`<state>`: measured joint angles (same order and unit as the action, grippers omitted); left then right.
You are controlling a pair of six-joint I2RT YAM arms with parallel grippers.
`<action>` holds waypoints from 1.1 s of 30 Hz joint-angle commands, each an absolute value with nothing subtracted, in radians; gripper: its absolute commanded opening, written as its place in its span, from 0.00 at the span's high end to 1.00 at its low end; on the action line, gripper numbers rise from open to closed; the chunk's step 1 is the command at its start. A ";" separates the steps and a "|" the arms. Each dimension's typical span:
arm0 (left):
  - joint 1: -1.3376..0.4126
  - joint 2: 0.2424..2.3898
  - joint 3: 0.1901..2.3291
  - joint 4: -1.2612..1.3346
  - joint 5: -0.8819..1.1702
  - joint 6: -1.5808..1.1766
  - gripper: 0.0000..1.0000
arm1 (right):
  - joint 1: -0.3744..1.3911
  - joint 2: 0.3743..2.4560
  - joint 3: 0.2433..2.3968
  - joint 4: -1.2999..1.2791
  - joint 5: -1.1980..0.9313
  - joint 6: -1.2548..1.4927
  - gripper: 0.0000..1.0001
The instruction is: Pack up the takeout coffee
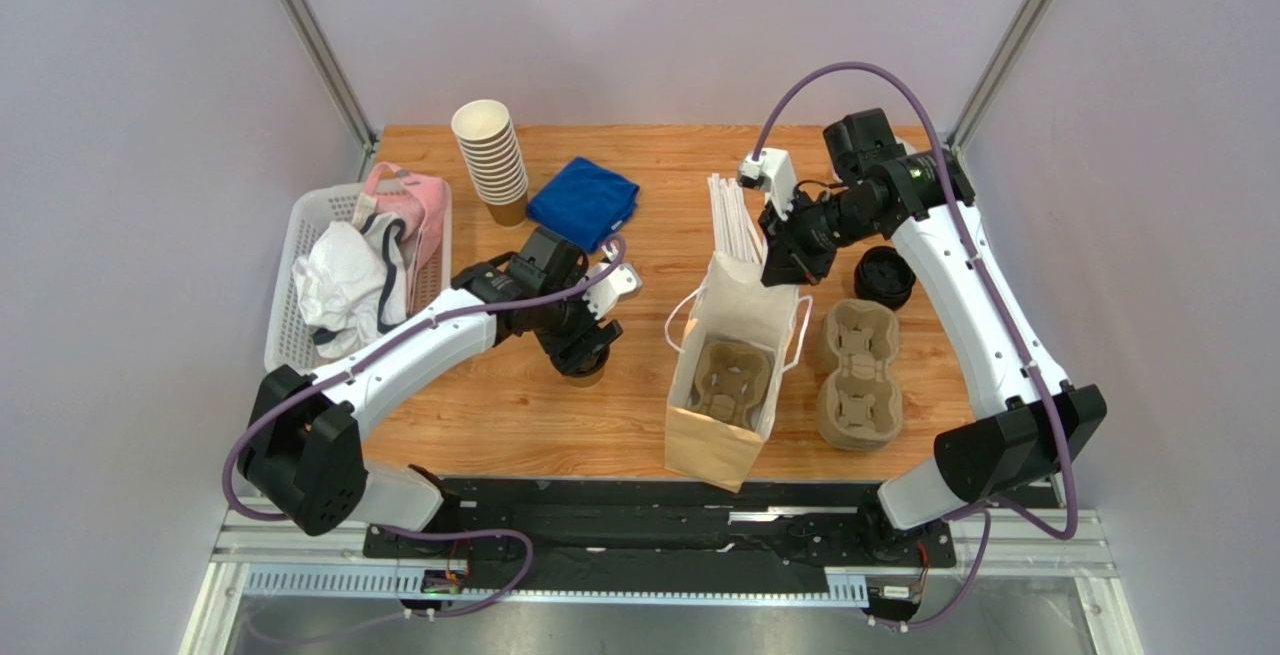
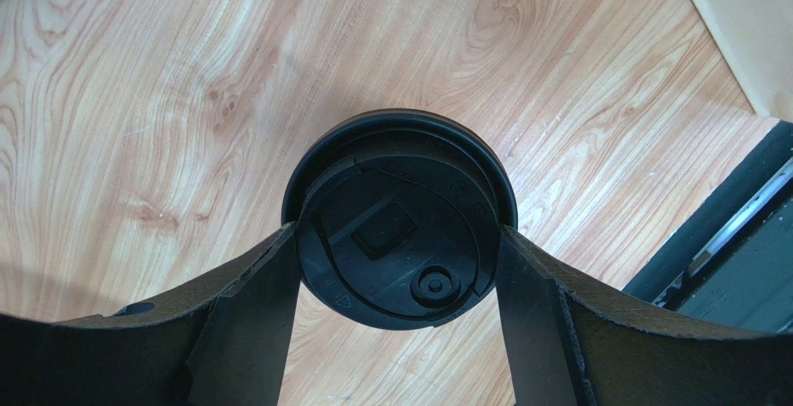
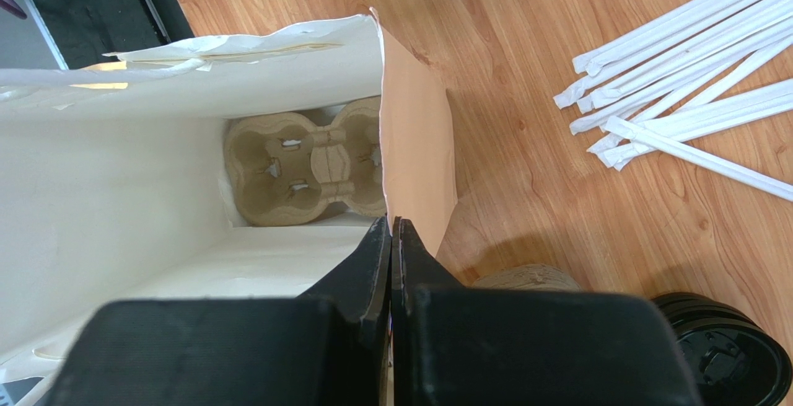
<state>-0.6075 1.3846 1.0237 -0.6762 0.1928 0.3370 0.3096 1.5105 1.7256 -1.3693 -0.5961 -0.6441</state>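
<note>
Top external: takeout coffee [image 1: 583, 370] stands upright on the table [image 1: 496, 430], just left of the paper bag [image 1: 718, 453], mostly under the left gripper [image 1: 582, 337]. Left wrist view: jaws wide, fingers [image 2: 256, 304] against the rim of the black lid [image 2: 400, 211] on both sides. Reads as a grip on the cup, tho lifted vs seated on the table can't be told.

Right gripper [image 3: 392, 234] is fully closed, pinching the bag's far rim and holding the mouth open upward. Cup carrier [image 3: 307, 169] lies flat in the bag bottom, sockets up.

Key relation: bag mouth is right of the coffee and the cup axis is vertical. Judged next move: lift, shift right over the mouth, lower straight into a socket. Left arm is nearer; right arm is busy w/ the bag.

Hidden: cup body under lid + fingers; part of the carrier cut off by the bag wall. Spare carriers [image 1: 860, 378] and loose lids [image 1: 884, 277] sit right of the bag, straws [image 1: 732, 213] behind it.
</note>
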 commanded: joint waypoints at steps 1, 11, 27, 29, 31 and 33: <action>-0.614 1.388 1.018 -0.724 0.155 0.406 0.40 | 0.316 1.509 1.766 -1.582 -0.615 -0.650 1.00; -0.612 1.511 1.120 -0.893 0.161 0.446 0.30 | 0.313 1.513 1.776 -1.592 -0.606 -0.653 1.00; -0.614 1.536 1.127 -0.900 0.100 0.431 0.40 | 0.314 1.508 1.775 -1.589 -0.614 -0.655 1.00; -0.612 1.508 1.131 -0.900 0.127 0.428 0.46 | 0.314 1.500 1.773 -1.582 -0.621 -0.652 1.00; -0.612 1.454 1.146 -0.910 0.152 0.422 0.51 | 0.314 1.490 1.770 -1.572 -0.624 -0.646 1.00; -0.612 1.398 1.176 -0.926 0.170 0.408 0.59 | 0.314 1.486 1.766 -1.568 -0.629 -0.640 1.00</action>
<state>-0.6147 1.4857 1.1545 -0.8429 0.1684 0.4110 0.3111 1.5181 1.7382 -1.3701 -0.5972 -0.6441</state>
